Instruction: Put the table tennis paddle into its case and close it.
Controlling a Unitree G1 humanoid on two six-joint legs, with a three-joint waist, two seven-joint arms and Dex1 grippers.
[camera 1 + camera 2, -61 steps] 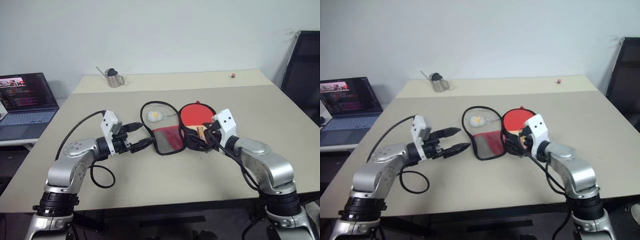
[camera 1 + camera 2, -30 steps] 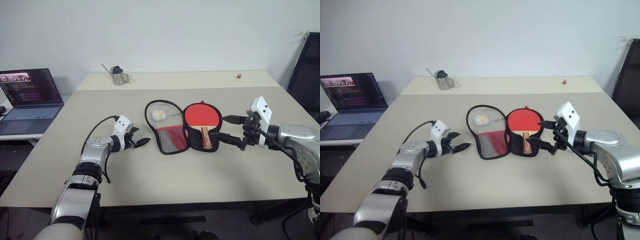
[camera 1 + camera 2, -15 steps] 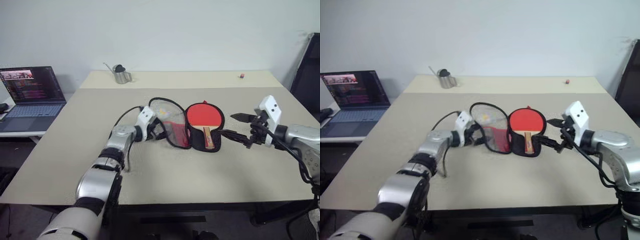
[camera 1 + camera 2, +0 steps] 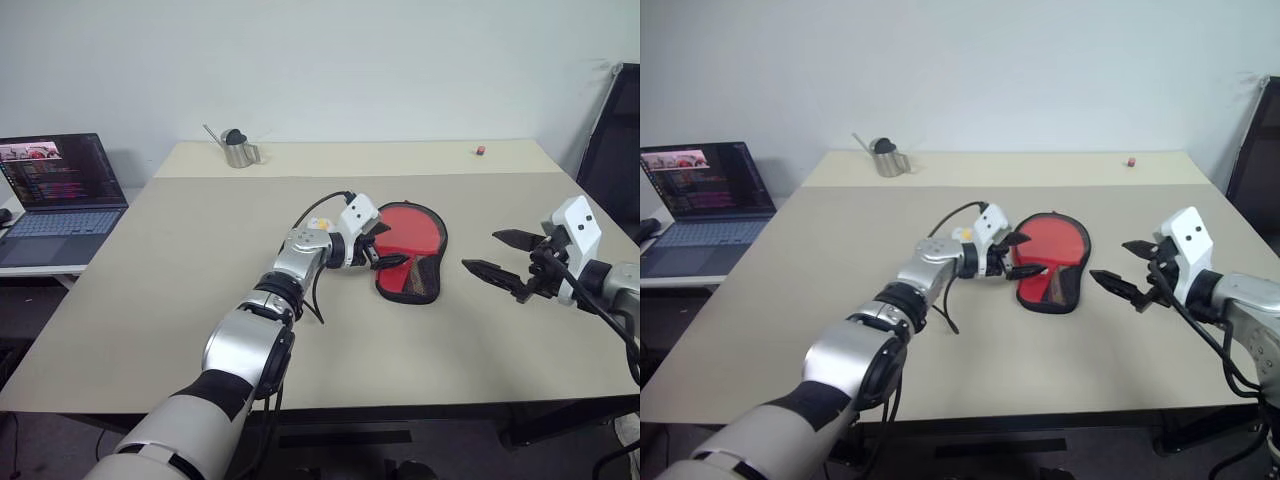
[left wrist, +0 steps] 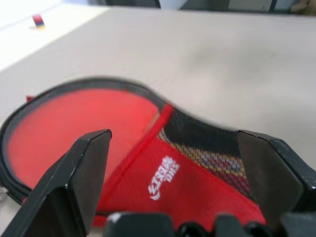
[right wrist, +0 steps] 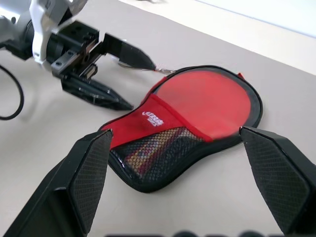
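Red-panelled case [image 4: 409, 252] lying folded shut at centre frame on the bench [image 4: 180, 260], striped handle of the table tennis paddle [image 6: 150, 150] showing through its mesh. Left end effector [image 4: 385, 246] hovering spread at its left edge; right end effector [image 4: 494, 254] spread, centre right, apart.

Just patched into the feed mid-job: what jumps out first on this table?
The red and black case lies folded shut in the middle of the table. The left gripper, open, sits right at its left edge. The right gripper, open too, hovers off to the case's right, apart from it.
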